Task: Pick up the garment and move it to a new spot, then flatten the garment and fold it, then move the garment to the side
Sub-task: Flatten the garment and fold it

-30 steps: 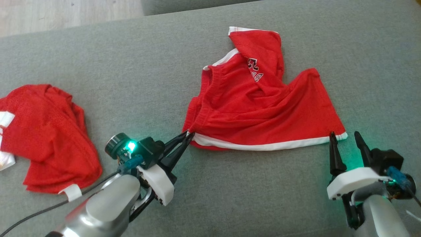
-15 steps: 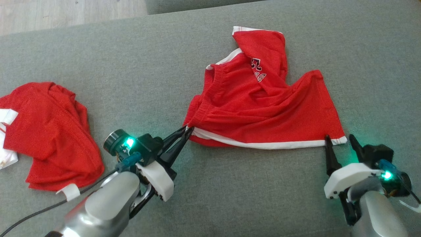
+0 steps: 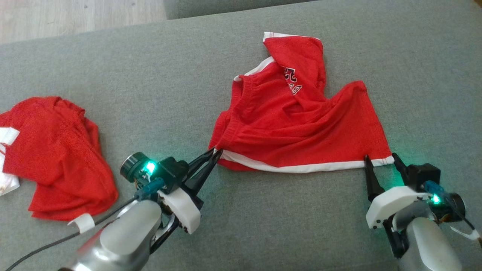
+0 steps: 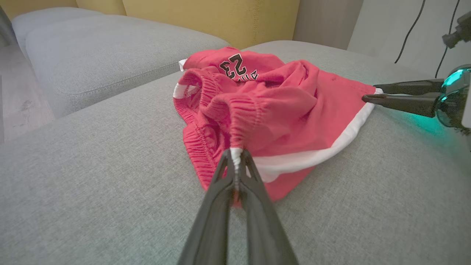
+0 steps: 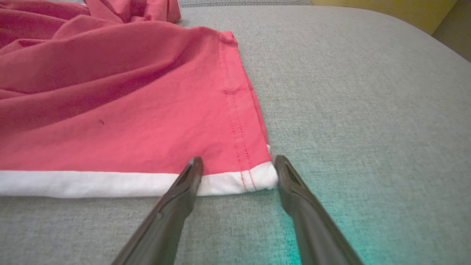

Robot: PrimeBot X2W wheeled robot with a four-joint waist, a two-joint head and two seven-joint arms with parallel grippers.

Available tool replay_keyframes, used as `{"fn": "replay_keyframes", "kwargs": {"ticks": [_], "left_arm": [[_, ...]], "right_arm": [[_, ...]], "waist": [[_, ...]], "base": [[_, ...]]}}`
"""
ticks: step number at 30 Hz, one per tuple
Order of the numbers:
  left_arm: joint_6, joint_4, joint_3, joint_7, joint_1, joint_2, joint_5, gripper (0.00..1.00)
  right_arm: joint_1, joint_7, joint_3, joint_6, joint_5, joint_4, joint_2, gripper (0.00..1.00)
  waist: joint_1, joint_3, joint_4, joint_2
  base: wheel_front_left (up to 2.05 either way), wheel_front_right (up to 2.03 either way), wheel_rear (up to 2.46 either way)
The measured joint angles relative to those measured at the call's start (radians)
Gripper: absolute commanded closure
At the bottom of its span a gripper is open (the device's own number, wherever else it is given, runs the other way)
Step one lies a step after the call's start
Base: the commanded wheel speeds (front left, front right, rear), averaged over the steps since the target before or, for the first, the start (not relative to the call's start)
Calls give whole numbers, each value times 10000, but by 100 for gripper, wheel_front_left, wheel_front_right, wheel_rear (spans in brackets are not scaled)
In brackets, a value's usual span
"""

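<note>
Shorts (image 3: 297, 124), red with a white hem, lie rumpled on the grey cushion (image 3: 150, 75), stretched between the two grippers. The left gripper (image 3: 217, 152) is clenched on the shorts' near-left corner. Its wrist view shows a pinch of white hem and gathered red cloth squeezed between the fingertips, with the rest of the cloth heaped just ahead of them and slightly to their right. The right gripper (image 3: 380, 156) is released, jaws wide, with its tips low at the cushion on either side of the near-right corner. Its left finger (image 5: 184, 195) reaches over the white hem, and its right finger sits just past the corner's edge over bare cushion. The stitched corner lies between them, ungripped. From this gripper the cloth runs ahead and off to the left. Another red garment (image 3: 56, 158) lies well off to the left gripper's left, apart from it.
</note>
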Motion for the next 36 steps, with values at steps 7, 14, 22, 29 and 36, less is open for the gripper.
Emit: {"fn": "replay_keyframes", "kwargs": {"ticks": [7,14,22,29,36], "left_arm": [[-12,105,15,0,2,-35,50,100],[4,140,305,0,42,-44,52,100],[286,-506,1482,0,323,-4,21,100],[500,-1561,2953,-2,99,169,-194,100],[920,-2387,3824,-35,-1088,268,-249,100]], "right_arm": [[17,88,35,0,-105,0,0,100],[58,151,33,0,-278,-209,2,100],[-19,-213,541,0,13,-1743,2,100],[-1423,-211,1289,0,945,-3624,-232,100],[-2891,-326,1712,0,1164,-4750,-982,100]], "waist": [[0,-81,-3,0],[0,-226,-18,0],[0,-458,-119,0],[1,-823,-138,0],[0,-1409,-23,0]], "base": [[0,0,0],[0,0,0],[0,0,0],[0,0,0],[0,0,0]]}}
